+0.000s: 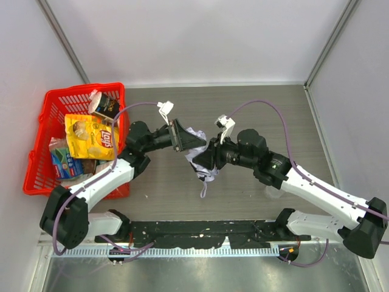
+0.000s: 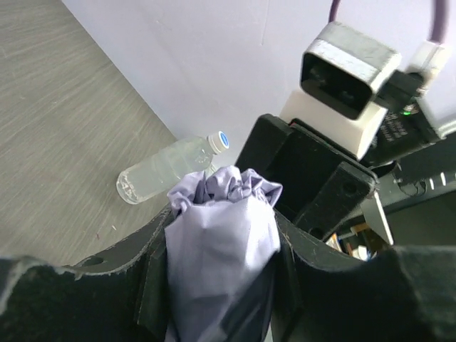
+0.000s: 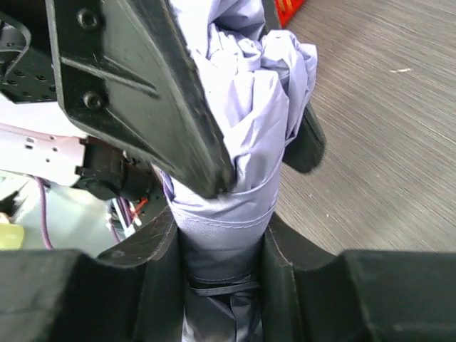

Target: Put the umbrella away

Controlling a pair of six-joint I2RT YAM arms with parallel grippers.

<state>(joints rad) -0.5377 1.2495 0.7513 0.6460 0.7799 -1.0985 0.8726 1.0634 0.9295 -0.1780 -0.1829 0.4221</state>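
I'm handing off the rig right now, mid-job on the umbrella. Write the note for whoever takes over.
Left end effector: opening around the crumpled end of the umbrella.
Right end effector: shut on the same bundle, close beside the left one.
Umbrella: collapsed, held between both arms over mid-table.
Done: canopy folded down and gathered.
Left: probably tidy the loose fabric, then stow it. The pictures do not show where. The basket at the left already holds snacks, and a bottle stands on the table.

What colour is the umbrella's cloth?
Pale lavender-grey. The umbrella shows best in the right wrist view.
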